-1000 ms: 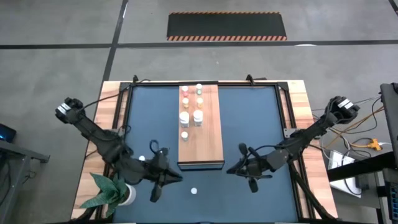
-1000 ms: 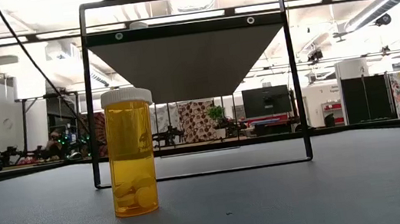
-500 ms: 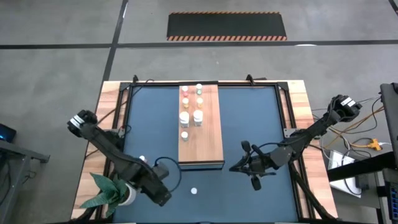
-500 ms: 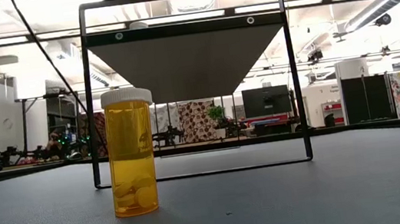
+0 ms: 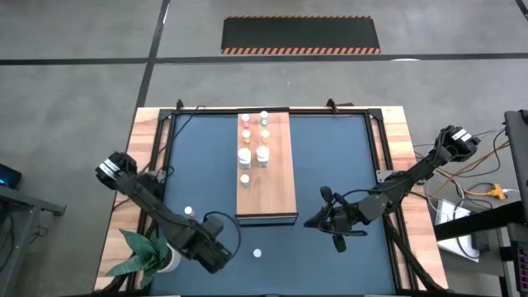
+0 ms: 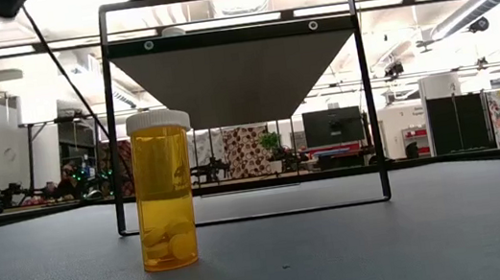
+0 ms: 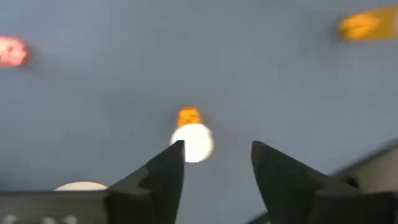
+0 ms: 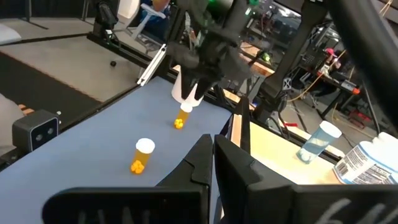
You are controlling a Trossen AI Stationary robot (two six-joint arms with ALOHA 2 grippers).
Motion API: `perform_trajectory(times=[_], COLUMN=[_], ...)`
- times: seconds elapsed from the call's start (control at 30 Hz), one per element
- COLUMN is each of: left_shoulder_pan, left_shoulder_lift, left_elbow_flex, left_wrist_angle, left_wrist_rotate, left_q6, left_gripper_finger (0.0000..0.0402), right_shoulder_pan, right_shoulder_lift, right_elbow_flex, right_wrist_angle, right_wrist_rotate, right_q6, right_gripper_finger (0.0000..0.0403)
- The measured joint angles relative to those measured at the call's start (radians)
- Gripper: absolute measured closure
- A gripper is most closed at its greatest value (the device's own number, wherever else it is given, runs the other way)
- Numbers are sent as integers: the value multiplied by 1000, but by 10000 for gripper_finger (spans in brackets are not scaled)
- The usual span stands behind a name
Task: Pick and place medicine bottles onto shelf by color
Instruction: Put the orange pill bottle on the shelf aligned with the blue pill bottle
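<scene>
plant [image 5: 147,253]: green leaves in a white pot at the bench's near left corner, just beside the left arm.
left pincer [image 7: 214,163]: low over the dark mat near the plant, pointing down; its fingers [image 7: 163,173] stand apart with nothing between them. A bottle shows just ahead of the tips in the left wrist view.
loose bottles: one white-capped bottle [image 5: 188,211] stands on the mat close by the left arm, a second [image 5: 256,253] stands farther right, near the front edge below the shelf. In the low view an amber bottle [image 6: 164,190] with a white cap stands upright on the mat, pills at its bottom.
shelf [image 5: 276,186]: long wooden board lying along the middle of the bench [image 5: 396,132].
shelved bottles [image 5: 254,144]: two short rows on the far half of the shelf, white caps with some pink, red and orange ones; the near half is bare wood but for one small white-capped bottle.
right pincer [image 8: 214,157]: over the mat right of the shelf's near end, fingers pressed together, holding nothing.
frame [image 6: 240,103]: black metal frame standing behind the amber bottle.
</scene>
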Motion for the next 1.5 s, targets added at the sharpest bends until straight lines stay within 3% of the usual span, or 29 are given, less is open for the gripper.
perform_trajectory(times=[0.2,0.77,1.5], left_shoulder_pan=[-4,-4,-5], left_shoulder_lift=[24,24,28], left_elbow_flex=[-64,-109,-115], left_wrist_angle=[1,76,107], left_wrist_rotate=[34,35,52], left_q6=[-12,-12,-12], left_gripper_finger=[189,188,298], right_shoulder_pan=[0,0,0], right_shoulder_lift=[0,0,0], right_elbow_flex=[0,0,0], right_wrist_angle=[0,-1,-24], right_wrist_rotate=[0,0,1], right_q6=[0,26,36], right_gripper_finger=[394,394,394])
